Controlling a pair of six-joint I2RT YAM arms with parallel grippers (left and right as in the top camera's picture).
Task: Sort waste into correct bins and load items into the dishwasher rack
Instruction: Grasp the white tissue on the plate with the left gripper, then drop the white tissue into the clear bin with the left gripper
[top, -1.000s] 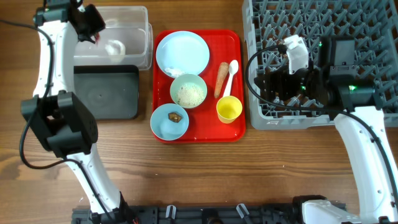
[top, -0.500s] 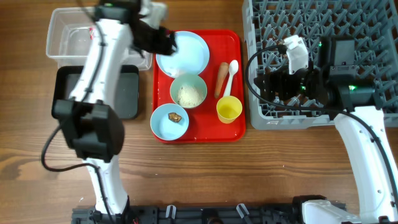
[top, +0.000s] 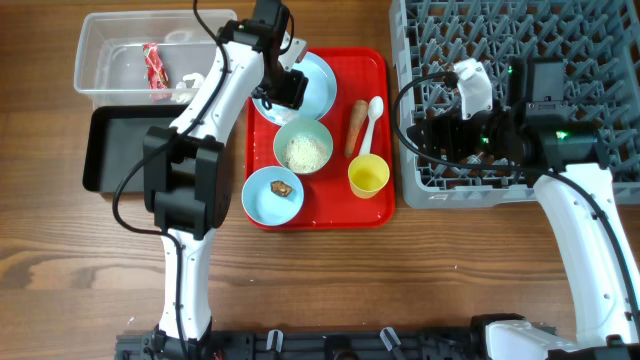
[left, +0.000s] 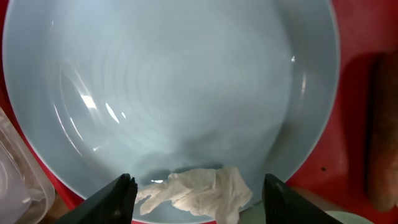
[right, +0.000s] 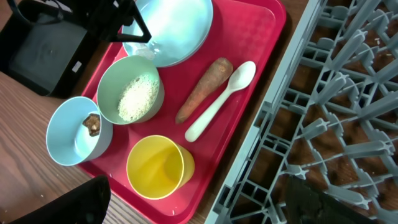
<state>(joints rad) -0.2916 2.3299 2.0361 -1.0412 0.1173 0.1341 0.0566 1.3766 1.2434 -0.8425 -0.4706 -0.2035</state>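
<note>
Crumpled tissue (left: 196, 190) lies on glossy round plate (left: 186, 81).

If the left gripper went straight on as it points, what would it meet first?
Probably the crumpled white tissue on the round light-blue plate, centred before the open left gripper; depth is unclear.

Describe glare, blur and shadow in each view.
Left wrist: white glare streaks on the light-blue plate, tissue slightly soft. Right wrist: red tray sharp, jaws dark blurs in the bottom corners. Overhead: even light, faint shadows on the table.
</note>
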